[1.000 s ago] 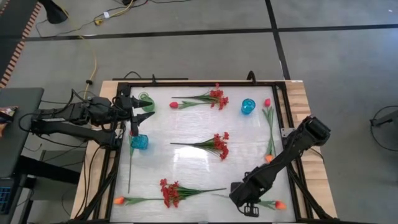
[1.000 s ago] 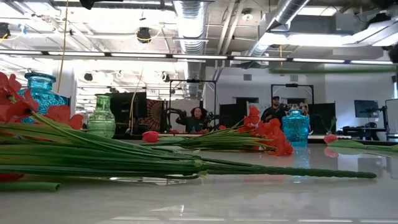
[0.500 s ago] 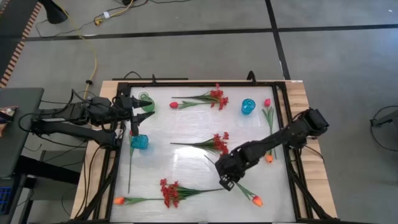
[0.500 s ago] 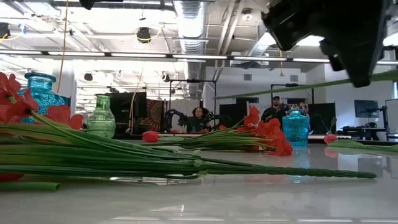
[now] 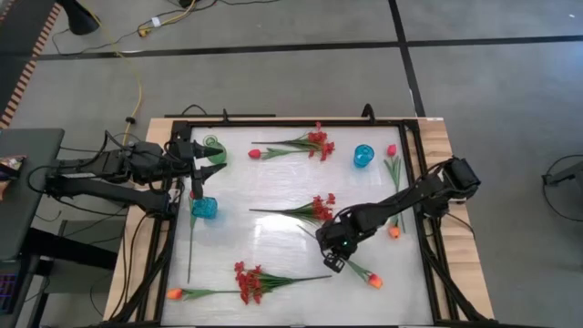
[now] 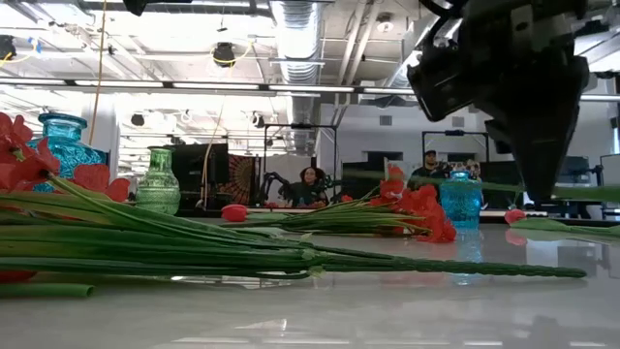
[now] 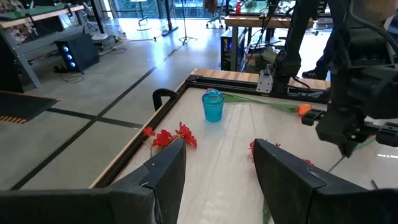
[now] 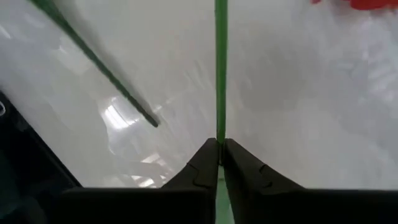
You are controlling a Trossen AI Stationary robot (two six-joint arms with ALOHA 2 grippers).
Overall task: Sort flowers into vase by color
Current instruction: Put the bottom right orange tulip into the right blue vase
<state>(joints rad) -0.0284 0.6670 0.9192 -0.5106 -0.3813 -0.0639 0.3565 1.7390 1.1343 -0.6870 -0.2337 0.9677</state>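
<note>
The white worktop with its dark frame fills the overhead view, and only there do both arms show whole; the right arm reaches in from the right edge to the middle, its right tool over the near-centre, while the left arm waits at the left edge, its left tool standing wide with nothing between the fingers, just beside the green vase and above the blue vase; a second blue vase stands toward the far right; the red sprays lie scattered across the surface, one near the far edge, one mid-worktop, one near the front; the level view shows what the overhead cannot, that the right tool hangs clear above the surface with a green stem running level beneath it; the right wrist view alone shows the fingers drawn narrow on that thin stem, nipping it; from above, this is the orange tulip, its bud trailing toward the front right of the tool; a second ago the right tool was at the front right edge over that tulip lying flat; since then it has swung inward toward the centre and sunk slightly, carrying the flower along; the left arm has not moved.
</note>
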